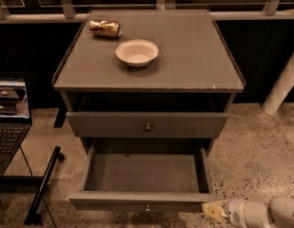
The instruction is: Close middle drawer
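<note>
The middle drawer (pixel 145 174) of the grey cabinet (pixel 184 56) is pulled far out, and its plain grey inside is bare. Its low front panel (pixel 113 202) faces me at the bottom of the camera view, with a small round knob (pixel 147 207). My gripper (pixel 211 209) comes in from the bottom right, its pale tip right at the right end of that front panel. I cannot tell if it touches the panel. The white arm (pixel 260 213) trails off to the right.
Above the open drawer is another grey drawer front (pixel 146 124) with a knob. A white bowl (pixel 137 52) and a lying can (pixel 104 28) are on the cabinet top. A laptop (pixel 8 118) and a black stand (pixel 44 184) are at the left, a white post (pixel 282 87) at the right.
</note>
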Controlling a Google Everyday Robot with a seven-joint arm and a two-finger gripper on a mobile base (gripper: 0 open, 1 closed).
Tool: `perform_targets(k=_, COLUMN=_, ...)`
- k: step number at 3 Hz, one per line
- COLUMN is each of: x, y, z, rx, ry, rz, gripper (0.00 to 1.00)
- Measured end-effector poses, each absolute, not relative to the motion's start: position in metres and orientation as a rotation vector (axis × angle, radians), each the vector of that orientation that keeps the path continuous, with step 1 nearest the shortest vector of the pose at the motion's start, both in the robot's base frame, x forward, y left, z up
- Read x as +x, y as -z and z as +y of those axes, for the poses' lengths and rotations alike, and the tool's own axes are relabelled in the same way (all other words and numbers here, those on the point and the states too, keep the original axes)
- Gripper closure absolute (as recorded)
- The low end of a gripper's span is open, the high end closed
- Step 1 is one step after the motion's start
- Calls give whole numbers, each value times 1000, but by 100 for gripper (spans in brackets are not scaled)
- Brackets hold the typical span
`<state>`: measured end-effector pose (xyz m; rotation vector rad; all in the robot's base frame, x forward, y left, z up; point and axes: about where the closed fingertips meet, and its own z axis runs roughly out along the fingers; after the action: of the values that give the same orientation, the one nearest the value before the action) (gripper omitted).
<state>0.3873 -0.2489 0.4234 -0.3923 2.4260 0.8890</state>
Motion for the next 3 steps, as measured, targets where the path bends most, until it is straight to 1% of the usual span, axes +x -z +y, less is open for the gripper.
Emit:
perform_targets(k=2, x=417, y=-422, z=-230, rx=-408, ry=-896, rz=2414, gripper=100)
perform_targets(k=3, x=436, y=-429, z=-223, rx=-387, ry=-857, rz=2389, gripper=100)
